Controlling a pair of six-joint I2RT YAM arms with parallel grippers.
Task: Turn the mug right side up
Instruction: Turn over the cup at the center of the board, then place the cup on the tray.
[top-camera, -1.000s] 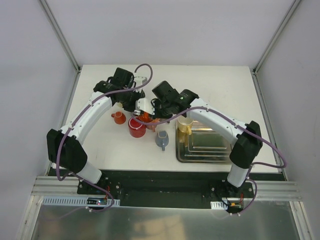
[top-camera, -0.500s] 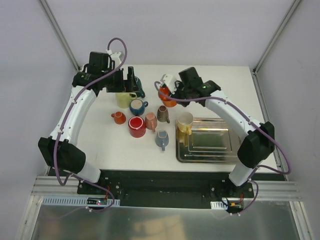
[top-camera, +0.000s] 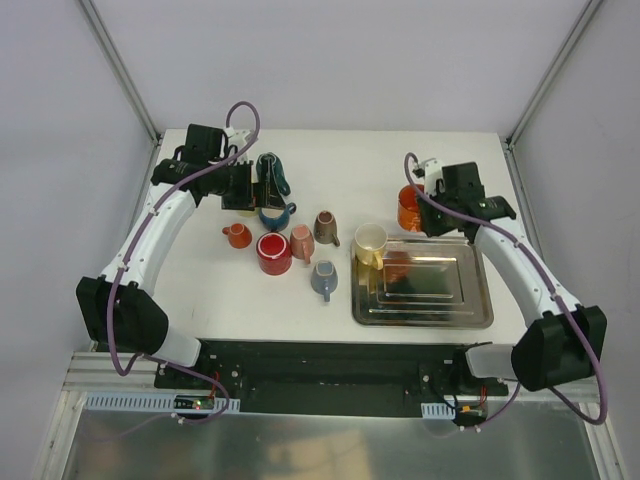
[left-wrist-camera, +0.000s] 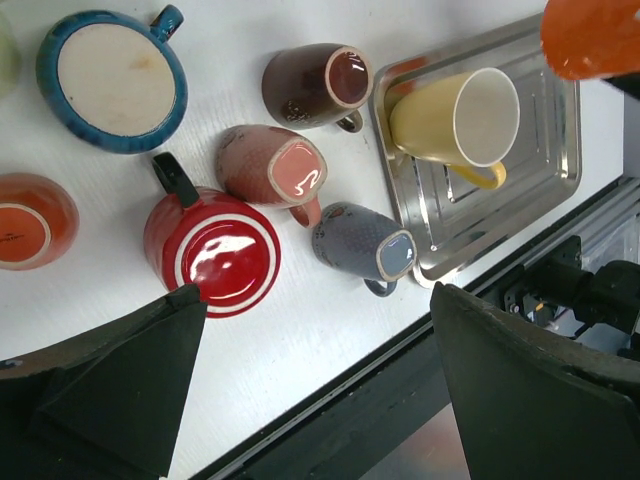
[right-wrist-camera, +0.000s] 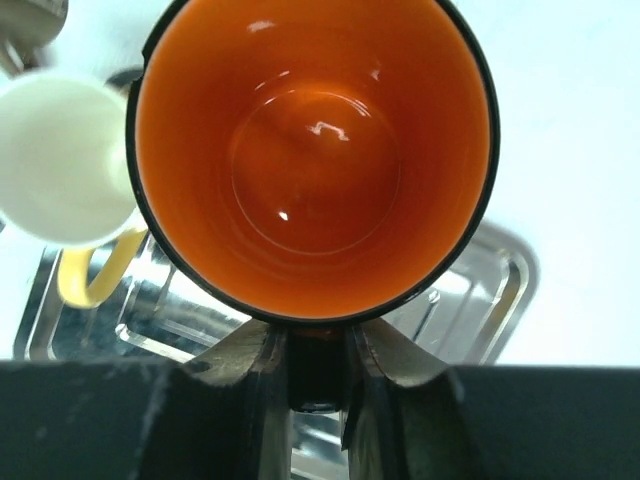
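My right gripper (right-wrist-camera: 318, 372) is clamped narrow on the handle of the glossy orange ceramic mug (right-wrist-camera: 315, 150). The mug's mouth faces my wrist, just off the far left corner of the shiny steel tray (top-camera: 470, 312). My left gripper (left-wrist-camera: 320, 380) gapes wide and empty over the cluster of coloured ceramic mugs (left-wrist-camera: 270, 170) left of that tray.

No legible txt anywhere; tiny print on small orange cup (left-wrist-camera: 20, 222) base, unreadable.

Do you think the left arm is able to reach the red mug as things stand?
Probably yes. The left gripper hangs overhead with jaws open and empty, and nothing covers the red mug. The pink mug lying close beside it may crowd one jaw.
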